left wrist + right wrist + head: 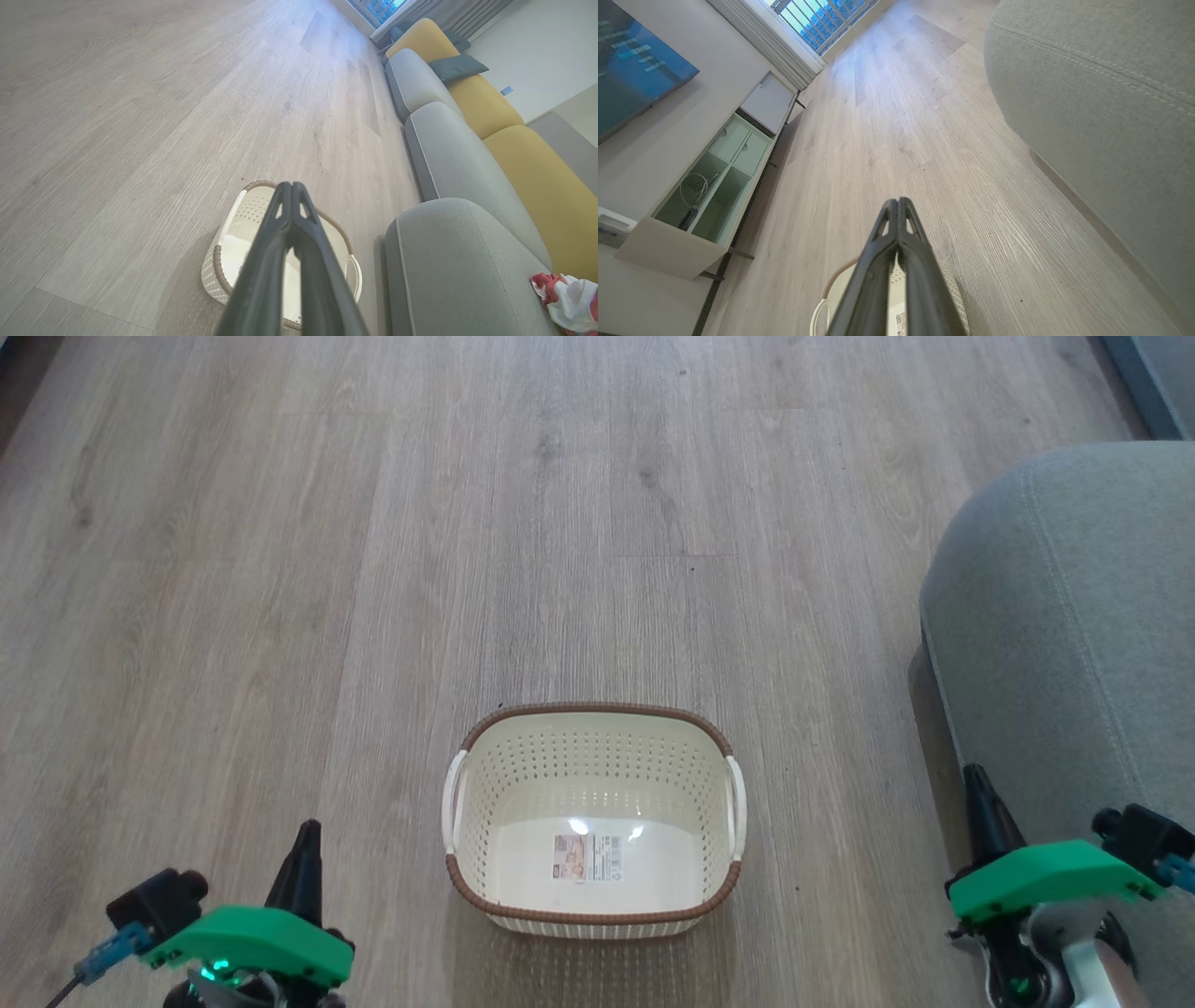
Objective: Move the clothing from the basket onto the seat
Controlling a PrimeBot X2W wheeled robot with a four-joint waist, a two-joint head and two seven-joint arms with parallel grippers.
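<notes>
The cream basket with a brown rim stands on the wood floor, holding nothing but a paper label on its bottom. The grey-green seat rises at the right. Red and white clothing lies bunched on the seat at the lower right of the left wrist view. My left gripper hangs shut and empty left of the basket. My right gripper is shut and empty beside the seat's front edge. Both wrist views show shut fingertips, the left gripper and right gripper, above the basket.
Yellow backrests and a dark cushion line the sofa beyond the seat. A pale cabinet with a screen above it stands along the opposite wall. Wood floor stretches ahead of the basket.
</notes>
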